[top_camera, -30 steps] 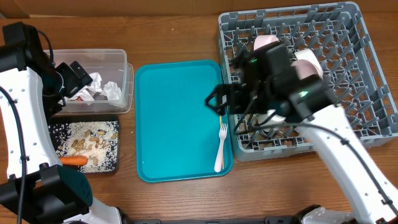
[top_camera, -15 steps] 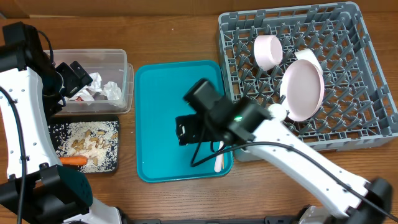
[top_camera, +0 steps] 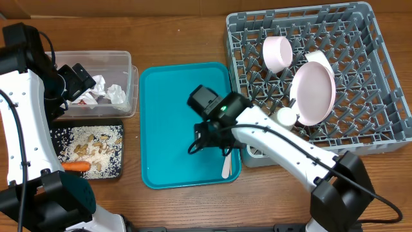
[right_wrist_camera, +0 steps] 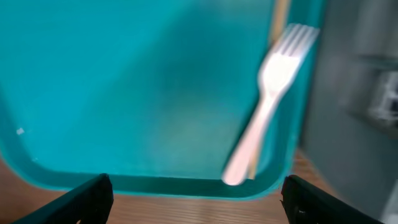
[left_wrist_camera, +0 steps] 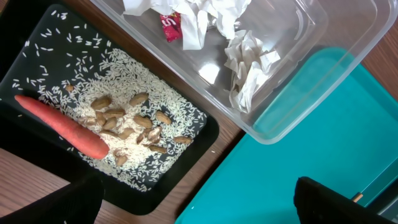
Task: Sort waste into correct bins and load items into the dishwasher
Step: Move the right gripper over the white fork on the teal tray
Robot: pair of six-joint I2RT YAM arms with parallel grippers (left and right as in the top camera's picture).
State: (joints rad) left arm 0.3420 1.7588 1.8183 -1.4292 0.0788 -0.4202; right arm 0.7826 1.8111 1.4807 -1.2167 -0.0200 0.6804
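Wooden table [top_camera: 180, 32]: rack [top_camera: 386, 116] held plate [top_camera: 313, 93] and bowl [top_camera: 278, 53], waste [left_wrist_camera: 242, 68] sat binned. Fork [right_wrist_camera: 267, 99] and stick [right_wrist_camera: 281, 18] lay unloaded on the teal tray [top_camera: 167, 129] near the right claw [right_wrist_camera: 196, 196], jaws apart; left claw [left_wrist_camera: 196, 202] gaped too.

One white plastic fork [right_wrist_camera: 262, 112], one small orange carrot [left_wrist_camera: 62, 126], one pink round plate [top_camera: 313, 93], one red wrapper [left_wrist_camera: 171, 26], one flat teal tray [top_camera: 167, 116].
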